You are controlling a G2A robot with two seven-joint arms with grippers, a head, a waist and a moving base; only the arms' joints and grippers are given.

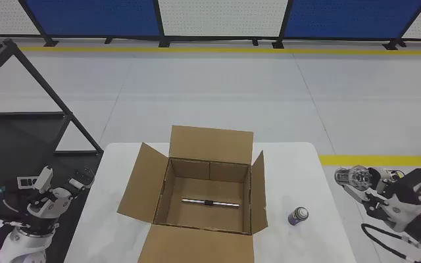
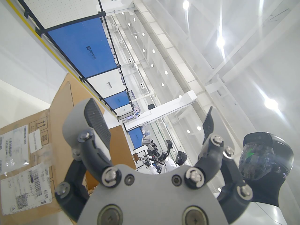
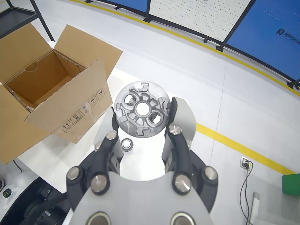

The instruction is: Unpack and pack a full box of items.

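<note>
Top view: brown cardboard box left of r. gripper, which grips grey round metal wheel; l. gripper open.

**Fig. Materials & finish.**
- Box: brown corrugated cardboard, matt. Fluted edge shows at wall tops. White paper labels under glossy clear film.
- Rod on box floor: bright metal, glossy, w/ dark band at mid.
- Hub disc, clamped in right tool: cast metal, dull grey, grainy surf.
- Left tool: fingers matt grey; pads black, ribbed, rubber-like; screws shiny metal.
- Can: dark body, silvery top.
- Desk: white, smooth, matt.
</note>
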